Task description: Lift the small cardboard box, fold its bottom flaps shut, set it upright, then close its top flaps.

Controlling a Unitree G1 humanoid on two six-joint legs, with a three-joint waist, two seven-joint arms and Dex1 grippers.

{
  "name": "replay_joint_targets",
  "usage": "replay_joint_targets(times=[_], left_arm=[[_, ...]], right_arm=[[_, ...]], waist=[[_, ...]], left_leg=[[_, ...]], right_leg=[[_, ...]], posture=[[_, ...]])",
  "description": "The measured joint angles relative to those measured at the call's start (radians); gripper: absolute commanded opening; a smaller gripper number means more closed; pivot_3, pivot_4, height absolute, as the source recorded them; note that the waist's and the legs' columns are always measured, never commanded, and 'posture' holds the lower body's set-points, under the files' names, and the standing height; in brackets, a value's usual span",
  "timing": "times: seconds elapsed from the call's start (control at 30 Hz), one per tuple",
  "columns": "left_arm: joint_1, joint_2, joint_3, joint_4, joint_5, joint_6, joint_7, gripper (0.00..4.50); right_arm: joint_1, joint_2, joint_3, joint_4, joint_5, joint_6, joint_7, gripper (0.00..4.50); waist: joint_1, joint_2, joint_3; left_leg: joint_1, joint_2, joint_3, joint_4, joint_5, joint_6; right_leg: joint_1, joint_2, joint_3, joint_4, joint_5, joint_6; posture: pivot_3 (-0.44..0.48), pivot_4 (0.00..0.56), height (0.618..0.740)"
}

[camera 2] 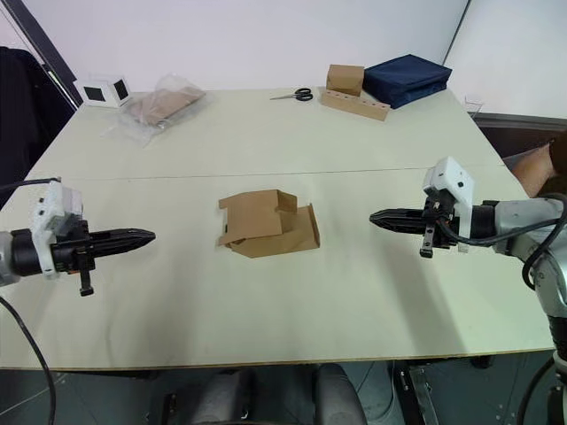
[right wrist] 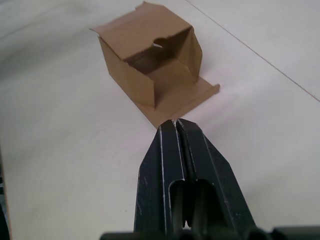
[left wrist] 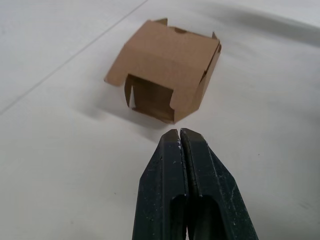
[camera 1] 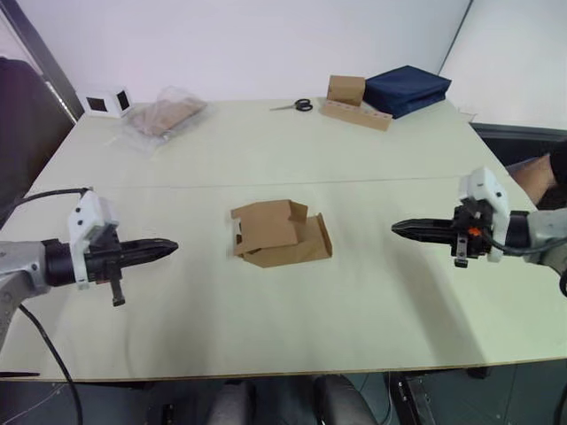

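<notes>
1. The left arm enters from the robot's left side and extends roughly level above the bench.
2. The left claw (camera 1: 170, 247) points inward toward the centre. Its two black fingers (left wrist: 165, 165) are pressed together along their full length, with nothing between them.
3. The right arm enters from the robot's right side at a similar height, mirroring the left.
4. The right claw (camera 1: 396, 228) points inward toward the left claw. Its fingers (right wrist: 192, 160) are likewise pressed together and hold nothing.
5. Each wrist carries a white housing behind the fingers.
6. The two claws are well apart, tips facing each other.
</notes>
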Motion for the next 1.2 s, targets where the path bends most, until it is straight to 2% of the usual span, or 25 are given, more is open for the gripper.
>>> replay_joint_targets(times=[0.37, 1.03, 1.13, 1.2], left_arm=[[-0.062, 0.008, -0.031, 0.013, -0.016, 0.027, -0.035, 0.01], [-0.099, 0.007, -0.12, 0.013, -0.004, 0.067, -0.045, 0.01], [-0.113, 0.007, -0.12, 0.019, -0.022, 0.124, -0.029, 0.63], [-0.15, -0.007, -0.119, 0.034, -0.055, 0.195, 0.01, 1.46]], right_arm=[[0.041, 0.003, -0.061, -0.152, 0.082, 0.082, -0.067, 0.0], [0.125, 0.006, -0.122, -0.276, 0.192, 0.15, -0.173, 0.0], [0.137, 0.006, -0.132, -0.277, 0.198, 0.15, -0.182, 0.0], [0.146, 0.007, -0.132, -0.278, 0.198, 0.149, -0.187, 0.0]], waist=[[-0.001, 0.0, 0.001], [-0.001, -0.001, 0.001], [-0.001, -0.002, 0.001], [0.001, -0.002, 0.001]], left_leg=[[-0.001, 0.0, 0.0, 0.0, 0.0, 0.0], [-0.002, 0.0, 0.0, 0.0, 0.0, 0.0], [-0.002, 0.0, 0.0, 0.0, 0.0, 0.0], [-0.002, 0.0, 0.0, 0.001, 0.0, 0.0]], right_leg=[[-0.001, 0.0, 0.0, 0.0, 0.0, 0.0], [-0.002, 0.0, 0.0, 0.0, 0.0, 0.0], [-0.002, 0.0, 0.0, 0.0, 0.0, 0.0], [-0.001, 0.0, 0.0, 0.001, 0.0, 0.0]], posture=[[0.0, 0.15, 0.74], [0.0, 0.15, 0.74], [0.0, 0.15, 0.74], [0.0, 0.15, 0.74]])
